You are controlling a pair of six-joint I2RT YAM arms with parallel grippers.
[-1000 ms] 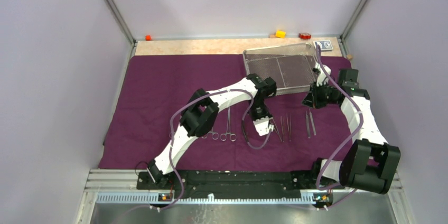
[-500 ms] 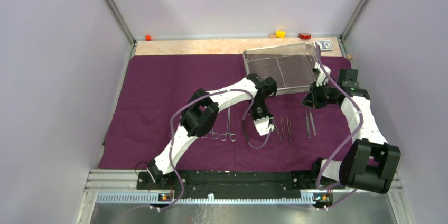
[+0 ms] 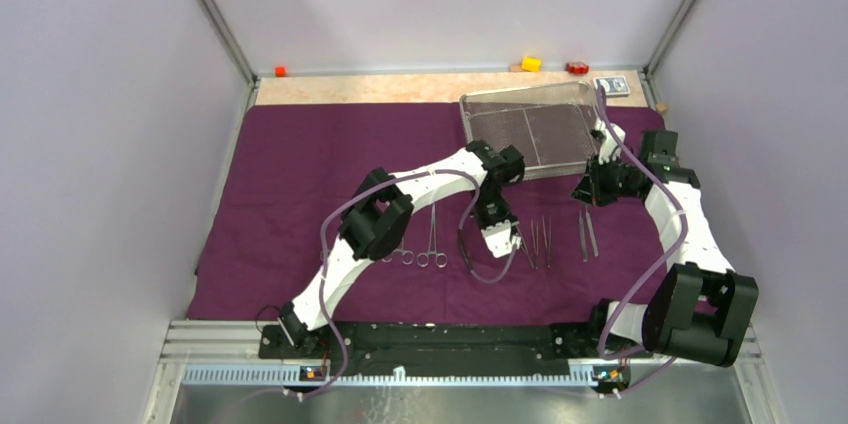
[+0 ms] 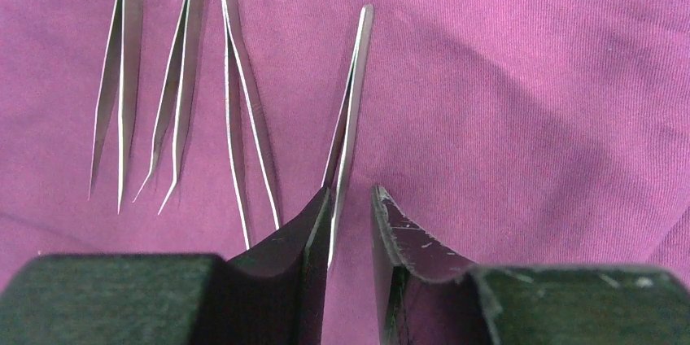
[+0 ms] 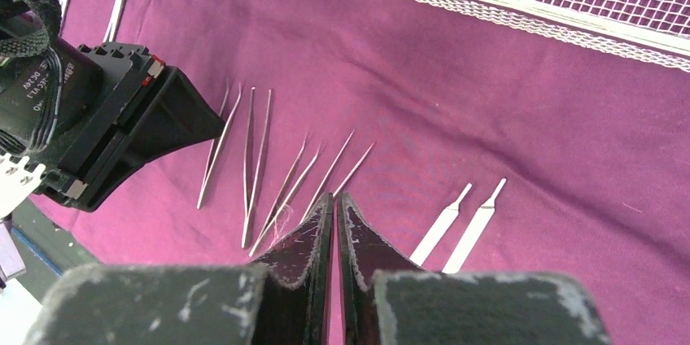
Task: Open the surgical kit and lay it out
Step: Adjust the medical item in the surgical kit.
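**Item 1, my left claw.** The jaws stand wider than they did a second ago, so it has released. The tweezers it has let go lie flat on the cloth wrap. Their slim end runs into the gap along the inner face of one finger, and the other finger is clear of them. My judgement is that this pair is placed and the claw is free to lift away.

**Item 2, the row.** Three other tweezers lie just beside the new pair, roughly parallel with it. The two nearest it seem to meet at the top edge of my left wrist view.

**Item 3, my right claw.** It is clenched on nothing and hangs over the cloth between the wire-mesh tray and the row. Two flat-handled instruments lie near it.

**Item 4, the remainder.**
- The cloth is spread open across the counter.
- The tray sits on its far right part and looks emptied.
- The ring-handled clamps lie to the left of my left claw.
- I judge the layout nearly done.

**Not determinable.**
- The released pair's near end disappears behind my finger, so I cannot tell whether they still touch.
- My left arm covers part of the clamps, so their count is uncertain.
- The tray's mesh is too fine to rule out a small piece left inside.
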